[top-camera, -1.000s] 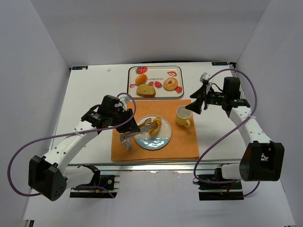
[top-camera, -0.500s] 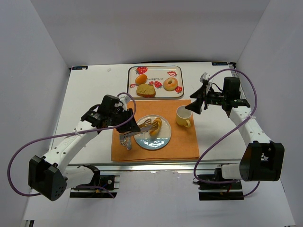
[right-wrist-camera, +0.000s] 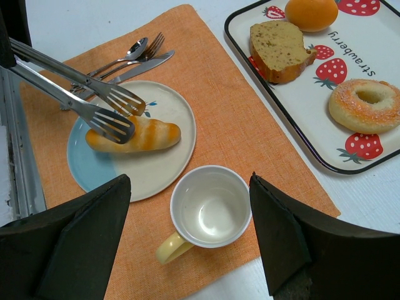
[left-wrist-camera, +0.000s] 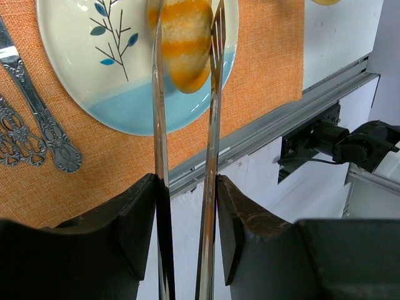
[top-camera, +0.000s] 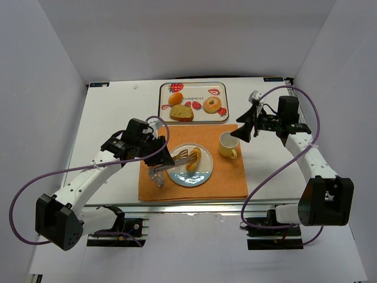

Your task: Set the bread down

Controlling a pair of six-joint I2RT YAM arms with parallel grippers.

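Observation:
The bread [top-camera: 193, 159] is a golden-yellow striped roll lying on the white-and-blue plate [top-camera: 191, 175] on the orange placemat. My left gripper [top-camera: 166, 158] is shut on metal tongs [top-camera: 182, 155]. The tong tips stand on either side of the roll over the plate. In the left wrist view the tongs [left-wrist-camera: 209, 156] run from my left gripper [left-wrist-camera: 185, 187] to the bread [left-wrist-camera: 185, 44] above the plate [left-wrist-camera: 94, 69]. My right gripper [top-camera: 242, 131] is open and empty over the cup. The right wrist view shows the bread [right-wrist-camera: 134, 135], the tongs [right-wrist-camera: 69, 87] and the plate [right-wrist-camera: 169, 169].
A yellow-handled empty cup [right-wrist-camera: 210, 209] stands right of the plate, below my right gripper [right-wrist-camera: 189, 181]. A fork, spoon and knife [right-wrist-camera: 128, 59] lie on the placemat [top-camera: 227, 177] left of the plate. A strawberry tray [top-camera: 218, 115] at the back holds a bread slice, a donut and an orange bun.

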